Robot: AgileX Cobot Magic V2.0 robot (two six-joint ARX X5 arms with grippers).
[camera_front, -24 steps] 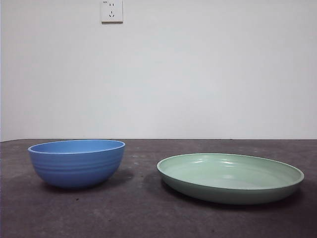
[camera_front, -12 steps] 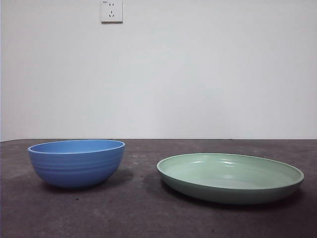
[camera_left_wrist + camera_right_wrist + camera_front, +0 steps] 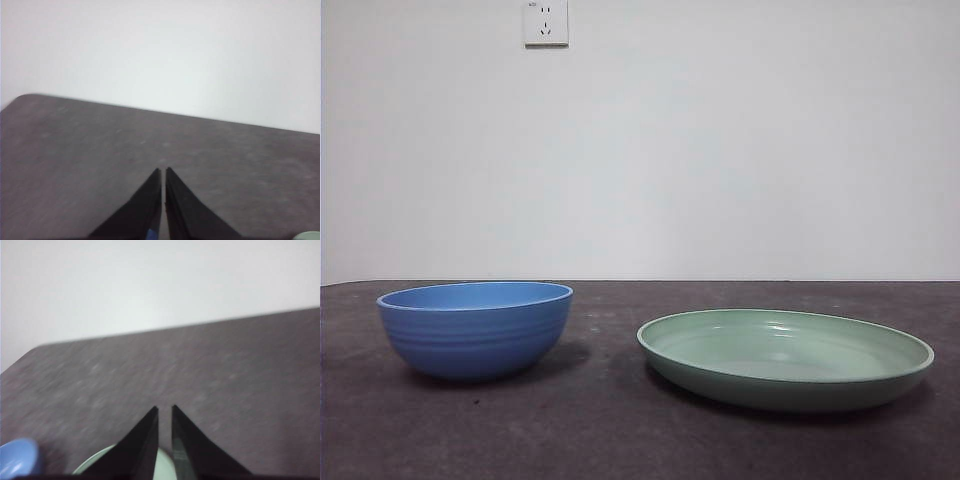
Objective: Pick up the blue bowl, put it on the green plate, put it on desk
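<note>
The blue bowl (image 3: 474, 328) stands upright on the desk (image 3: 590, 430) at the left of the front view. The green plate (image 3: 785, 358) lies a short gap to its right, with nothing on it. Neither arm shows in the front view. In the left wrist view my left gripper (image 3: 163, 170) hangs above bare desk with its jaws shut and nothing between them. My right gripper (image 3: 164, 408) is held above the green plate (image 3: 95, 466), jaws shut down to a narrow slit and holding nothing. The blue bowl (image 3: 17, 458) shows at the corner of that view.
A white wall with a power socket (image 3: 545, 22) rises behind the desk's far edge. A rounded corner of the desk (image 3: 25, 97) shows in the left wrist view.
</note>
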